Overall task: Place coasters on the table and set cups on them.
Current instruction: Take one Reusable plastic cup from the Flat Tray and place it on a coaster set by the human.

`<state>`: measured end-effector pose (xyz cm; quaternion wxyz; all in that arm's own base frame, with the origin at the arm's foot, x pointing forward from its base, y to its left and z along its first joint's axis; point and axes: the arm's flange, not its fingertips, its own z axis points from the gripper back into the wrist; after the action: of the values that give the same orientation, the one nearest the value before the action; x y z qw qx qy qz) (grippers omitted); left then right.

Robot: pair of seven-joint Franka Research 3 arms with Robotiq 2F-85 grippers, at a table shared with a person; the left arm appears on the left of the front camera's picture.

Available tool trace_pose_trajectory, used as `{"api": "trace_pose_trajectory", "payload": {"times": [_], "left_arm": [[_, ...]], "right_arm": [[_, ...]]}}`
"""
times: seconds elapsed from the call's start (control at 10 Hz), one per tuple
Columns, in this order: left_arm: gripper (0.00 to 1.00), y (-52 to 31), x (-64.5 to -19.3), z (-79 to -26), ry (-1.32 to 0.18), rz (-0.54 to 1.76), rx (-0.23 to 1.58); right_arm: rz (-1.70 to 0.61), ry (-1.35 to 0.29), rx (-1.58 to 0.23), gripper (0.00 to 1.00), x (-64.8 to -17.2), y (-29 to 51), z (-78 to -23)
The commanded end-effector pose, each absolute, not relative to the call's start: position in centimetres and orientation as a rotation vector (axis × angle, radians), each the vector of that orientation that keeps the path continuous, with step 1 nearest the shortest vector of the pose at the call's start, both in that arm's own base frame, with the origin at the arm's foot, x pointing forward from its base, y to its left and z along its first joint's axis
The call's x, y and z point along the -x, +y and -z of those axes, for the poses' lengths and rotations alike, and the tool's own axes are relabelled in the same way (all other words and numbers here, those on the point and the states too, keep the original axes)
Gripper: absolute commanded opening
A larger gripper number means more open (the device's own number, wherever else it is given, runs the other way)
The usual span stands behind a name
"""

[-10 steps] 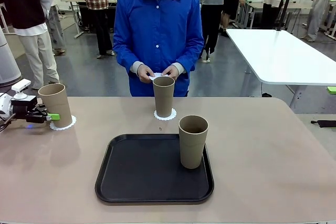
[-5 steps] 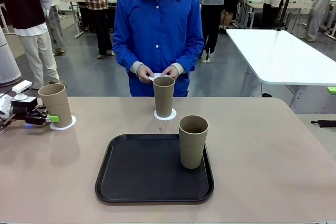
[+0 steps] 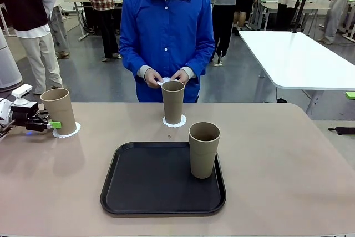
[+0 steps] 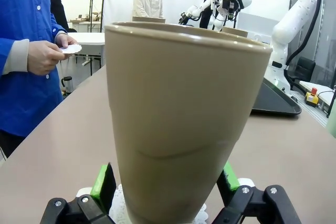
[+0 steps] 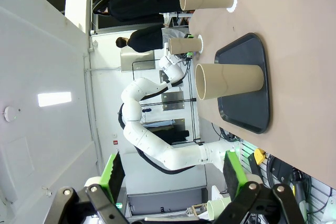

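Observation:
One tan cup (image 3: 59, 110) stands on a white coaster (image 3: 67, 132) at the table's (image 3: 288, 159) left end. My left gripper (image 3: 50, 124) is open beside its base; in the left wrist view the green pads (image 4: 103, 181) flank the cup (image 4: 178, 114) without squeezing it. A second cup (image 3: 173, 101) stands on a coaster (image 3: 175, 122) in front of the person. The third cup (image 3: 204, 149) stands on the black tray (image 3: 150, 181). The person's hands hold another coaster (image 3: 165, 80). My right gripper (image 5: 173, 169) hangs open and empty, high off to the side of the table.
The person in a blue shirt (image 3: 166, 31) stands at the far edge. A white table (image 3: 294, 56) is behind at the right. The right wrist view shows the tray (image 5: 254, 85), the cups and my left arm (image 5: 157, 93) sideways.
My left gripper has drawn back slightly to the left from the cup's base. Cups, coasters and the person's hands have stayed put.

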<state>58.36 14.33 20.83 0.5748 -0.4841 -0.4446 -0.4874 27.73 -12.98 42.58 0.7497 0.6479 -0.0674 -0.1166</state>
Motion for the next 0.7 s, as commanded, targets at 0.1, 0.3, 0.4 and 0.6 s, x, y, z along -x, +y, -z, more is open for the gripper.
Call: {"api": "trace_pose_trajectory", "payload": {"times": [0.1,0.3,0.4,0.6], "left_arm": [[1.00,14.94,-58.68,-21.43,-1.013,1.157,1.161],[1.00,15.17,-58.71,-21.52,-1.007,1.161,1.161],[1.00,15.26,-58.74,-21.51,-1.003,1.161,1.162],[1.00,15.39,-58.78,-21.50,-0.997,1.158,1.160]], "right_arm": [[0.251,-0.154,-1.422,1.00,-27.74,-12.95,-42.75],[0.251,-0.154,-1.422,1.00,-27.74,-12.95,-42.75],[0.251,-0.154,-1.422,1.00,-27.74,-12.95,-42.75],[0.251,-0.154,-1.422,1.00,-27.74,-12.95,-42.75]]}}
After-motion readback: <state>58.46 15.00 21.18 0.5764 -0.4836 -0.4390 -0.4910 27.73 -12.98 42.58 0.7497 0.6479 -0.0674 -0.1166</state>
